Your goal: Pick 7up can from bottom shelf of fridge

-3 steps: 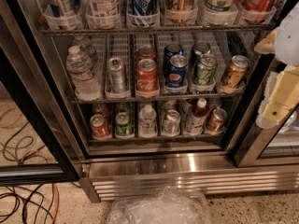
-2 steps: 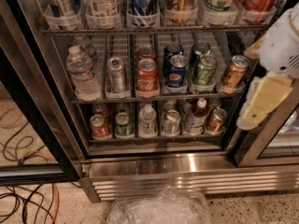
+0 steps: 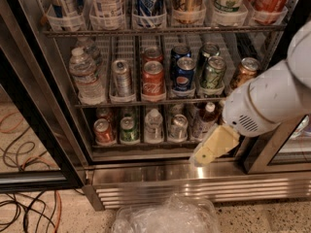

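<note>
Pincer low right, bottom shelf end hidden

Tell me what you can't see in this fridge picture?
1. Camera view: the right end of the bottom shelf is hidden behind the robot arm and its gripper, which hangs before the shelf's front lip.
2. The top-shelf drinks are cut off by the upper edge.
3. The 7up can: its label cannot be read.

Speckled floor, orange and black cables at left, crinkled clear plastic below the pincer.
</note>
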`<state>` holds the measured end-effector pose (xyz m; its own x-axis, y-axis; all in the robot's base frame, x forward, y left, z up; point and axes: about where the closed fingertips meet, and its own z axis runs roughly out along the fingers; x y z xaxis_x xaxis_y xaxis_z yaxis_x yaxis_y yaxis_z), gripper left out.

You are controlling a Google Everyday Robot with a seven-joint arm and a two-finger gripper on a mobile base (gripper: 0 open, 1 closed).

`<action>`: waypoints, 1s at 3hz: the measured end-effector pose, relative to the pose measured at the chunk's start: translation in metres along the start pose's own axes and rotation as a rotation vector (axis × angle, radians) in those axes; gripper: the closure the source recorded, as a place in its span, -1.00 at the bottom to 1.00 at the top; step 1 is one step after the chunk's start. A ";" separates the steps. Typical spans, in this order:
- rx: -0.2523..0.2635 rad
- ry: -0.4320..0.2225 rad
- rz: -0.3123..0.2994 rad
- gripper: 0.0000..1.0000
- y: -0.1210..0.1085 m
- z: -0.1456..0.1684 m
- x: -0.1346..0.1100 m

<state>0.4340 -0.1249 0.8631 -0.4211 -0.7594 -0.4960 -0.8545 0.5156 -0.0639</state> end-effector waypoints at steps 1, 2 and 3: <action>0.046 -0.041 0.005 -1.00 -0.009 0.006 -0.008; 0.047 -0.042 0.005 -1.00 -0.009 0.006 -0.008; 0.050 -0.093 0.067 -1.00 -0.003 0.022 -0.012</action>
<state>0.4485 -0.1089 0.8505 -0.4449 -0.6838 -0.5784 -0.8080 0.5850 -0.0700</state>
